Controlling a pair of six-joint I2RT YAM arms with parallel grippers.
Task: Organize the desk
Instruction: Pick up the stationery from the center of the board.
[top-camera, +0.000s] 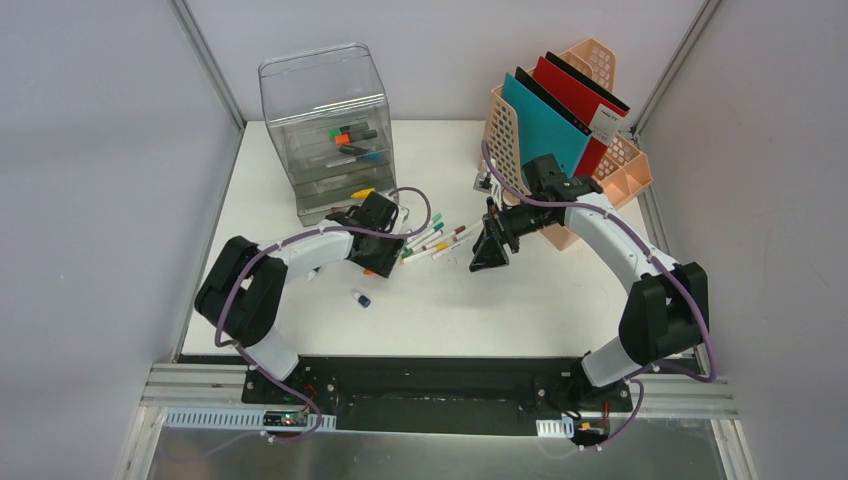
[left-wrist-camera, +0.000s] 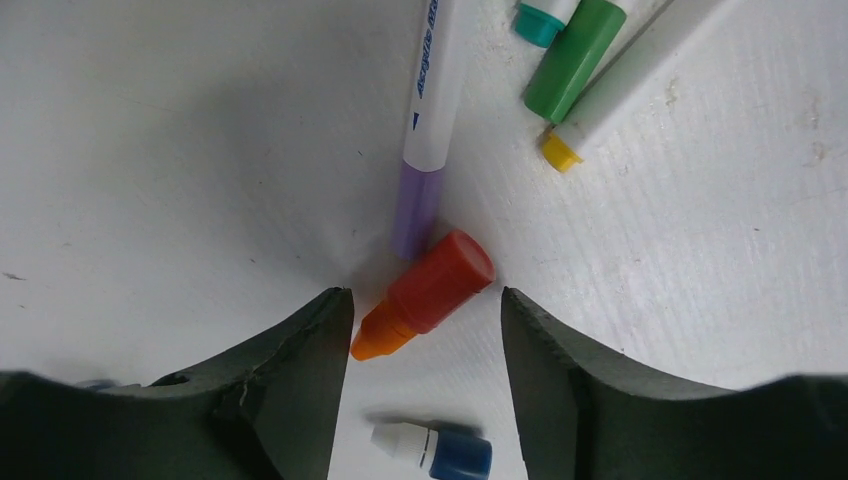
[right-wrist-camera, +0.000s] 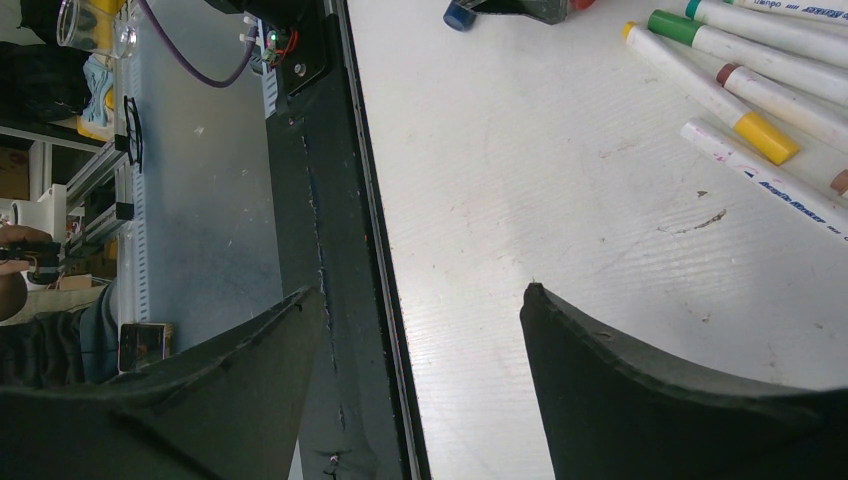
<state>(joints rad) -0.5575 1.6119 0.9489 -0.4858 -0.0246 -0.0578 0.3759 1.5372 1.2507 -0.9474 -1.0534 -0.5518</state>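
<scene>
- Looking down, the top external view alone takes in the whole desk (top-camera: 560, 310); a clear drawer unit (top-camera: 325, 130) stands far left, a peach file rack (top-camera: 620, 170) far right, with loose markers (top-camera: 437, 238) between them
- the left wrist view alone shows what lies under the left gripper (left-wrist-camera: 425, 310): a stubby red piece (left-wrist-camera: 435, 285) with an orange tip; a purple-ended marker (left-wrist-camera: 428, 120) just beside it; a blue cap (left-wrist-camera: 440, 452) nearer the wrist
- left gripper: jaws partly apart, straddling the red piece; the orange tip sits at one finger, a gap shows at the other; not clamped
- right gripper (right-wrist-camera: 422, 295): jaws wide apart, nothing between them; it hangs above the desk beside the markers
- the desk lies flat under both arms; its rail (right-wrist-camera: 340, 250) edge is nearest the bases; the long axis seems to run left to right in the top view
</scene>
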